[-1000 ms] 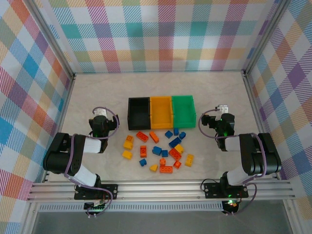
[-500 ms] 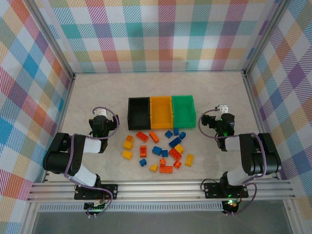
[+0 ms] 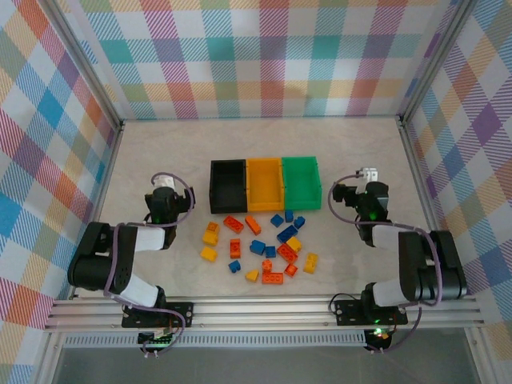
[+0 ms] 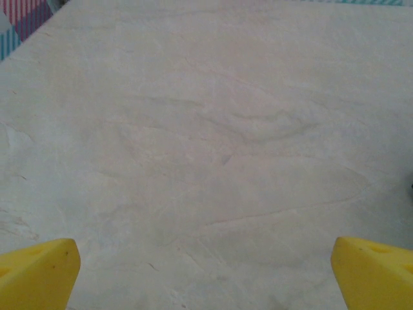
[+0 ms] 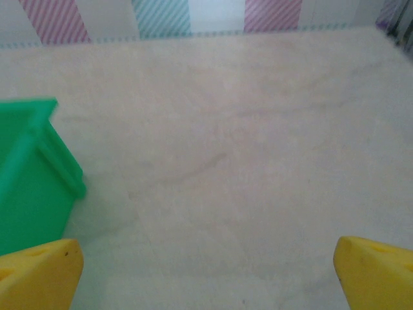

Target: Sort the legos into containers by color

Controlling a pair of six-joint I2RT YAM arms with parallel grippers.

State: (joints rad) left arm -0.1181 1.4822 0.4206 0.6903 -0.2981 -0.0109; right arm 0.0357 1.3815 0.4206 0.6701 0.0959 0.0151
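**Bricks sit behind and inward of two open tools**

Nearest the arm bases, the bricks (image 3: 260, 244) lie loose on the desk (image 3: 256, 140), midway between the two arms. They are small, hard, glossy studded blocks in orange-red, blue and yellow, all mixed together. At the near edge of the patch, a long orange-red brick (image 3: 273, 278) lies with its long axis running from 9 to 3 o'clock.

A little farther out, the left tool (image 3: 162, 188) and the right tool (image 3: 366, 178) flank the patch, and both point toward 12 o'clock, away from it. The bricks therefore lie at about 4 o'clock from the left tool and 8 o'clock from the right, so either arm would have to swing back inward. The left looks somewhat nearer, with a pair of yellow bricks (image 3: 210, 237) closest to it.

In each wrist view the yellow wedge-shaped fingertips (image 4: 39, 271) (image 5: 39, 274) stand far apart with bare desk between them. Both tools are spread wide and hold nothing.

Beyond the bricks, at 12 o'clock from them, stand the black bin (image 3: 228, 206), the orange-yellow bin (image 3: 266, 204) and the green bin (image 3: 302, 200). They are side by side and touching, with their long axes running 12 to 6. They are smooth, thin-walled and open-topped, and the green one has a rounded lip. The orange-yellow and green bins look empty, while the black one is too dark to judge. The desk is pale, matte and faintly veined.
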